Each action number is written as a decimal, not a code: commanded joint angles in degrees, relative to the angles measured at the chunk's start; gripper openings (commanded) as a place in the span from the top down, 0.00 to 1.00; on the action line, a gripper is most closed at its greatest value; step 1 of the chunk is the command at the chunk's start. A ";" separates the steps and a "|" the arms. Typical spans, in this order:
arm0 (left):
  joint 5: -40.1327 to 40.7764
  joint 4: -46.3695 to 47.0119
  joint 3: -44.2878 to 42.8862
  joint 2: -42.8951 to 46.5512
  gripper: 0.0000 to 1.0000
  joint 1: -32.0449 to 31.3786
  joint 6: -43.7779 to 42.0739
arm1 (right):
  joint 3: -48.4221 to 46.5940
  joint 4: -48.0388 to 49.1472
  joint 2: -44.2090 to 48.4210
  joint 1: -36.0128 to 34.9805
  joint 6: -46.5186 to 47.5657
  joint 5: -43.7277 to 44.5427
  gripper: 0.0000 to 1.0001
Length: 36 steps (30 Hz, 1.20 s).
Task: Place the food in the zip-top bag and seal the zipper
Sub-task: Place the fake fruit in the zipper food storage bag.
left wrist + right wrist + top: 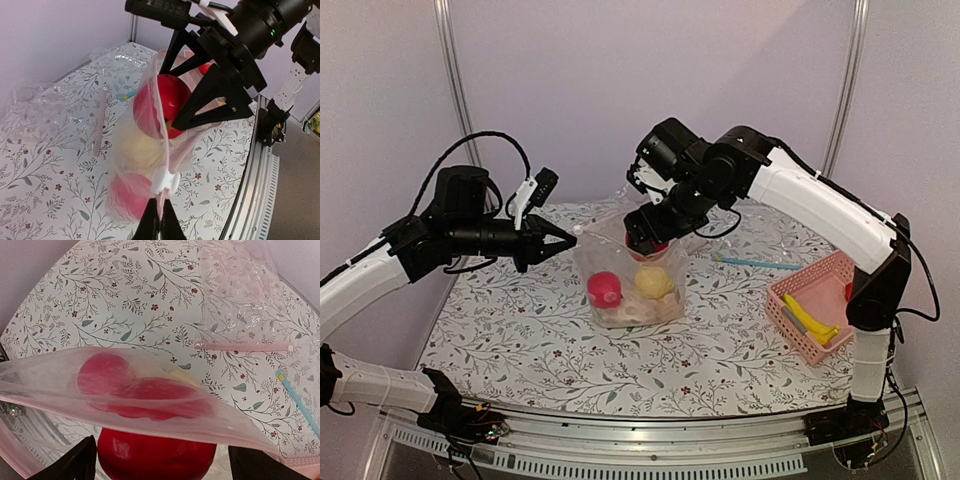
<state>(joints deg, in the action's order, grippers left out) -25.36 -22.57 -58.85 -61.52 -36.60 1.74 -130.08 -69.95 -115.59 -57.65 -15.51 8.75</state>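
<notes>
The left gripper (159,227) has its fingers pinched together on the mouth edge of the zip-top bag (595,255). The right gripper (167,100) holds its fingers wide apart, a red fruit (155,457) between them

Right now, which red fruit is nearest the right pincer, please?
The upper red fruit, inside the right pincer; the lower red fruit rests deep in the bag.

The table (550,340) carries a white cloth printed with grey-green leaf sprigs and small red flowers. A metal rail (650,440) runs along its near edge. Plain pale lilac walls (650,70) close the rear, with one vertical metal post at left (455,90) and another at right (847,80). The floor (295,200) is grey. Lighting is soft and even.
</notes>
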 commanded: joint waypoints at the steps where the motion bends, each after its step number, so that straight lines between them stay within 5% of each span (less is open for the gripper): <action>1: -0.67 1.92 0.48 -0.01 1.00 -0.67 0.02 | -1.14 0.73 -0.53 0.08 -0.22 1.93 0.07; 8: 0.09 1.70 0.40 0.08 1.00 -0.67 -0.15 | -1.14 0.64 0.72 0.13 -0.72 3.67 0.01; 20: 1.54 1.05 0.23 0.56 1.00 -0.67 -0.68 | -0.96 -2.70 4.55 0.11 -1.06 13.85 0.01; 36: 2.08 0.95 0.09 0.78 1.00 -0.67 -0.42 | 7.15 0.01 12.32 0.67 -0.05 15.79 0.06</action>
<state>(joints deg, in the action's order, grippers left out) -23.49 -22.57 -58.85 -61.49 -36.64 1.69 -125.75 -69.84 -103.61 -57.63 -15.53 21.58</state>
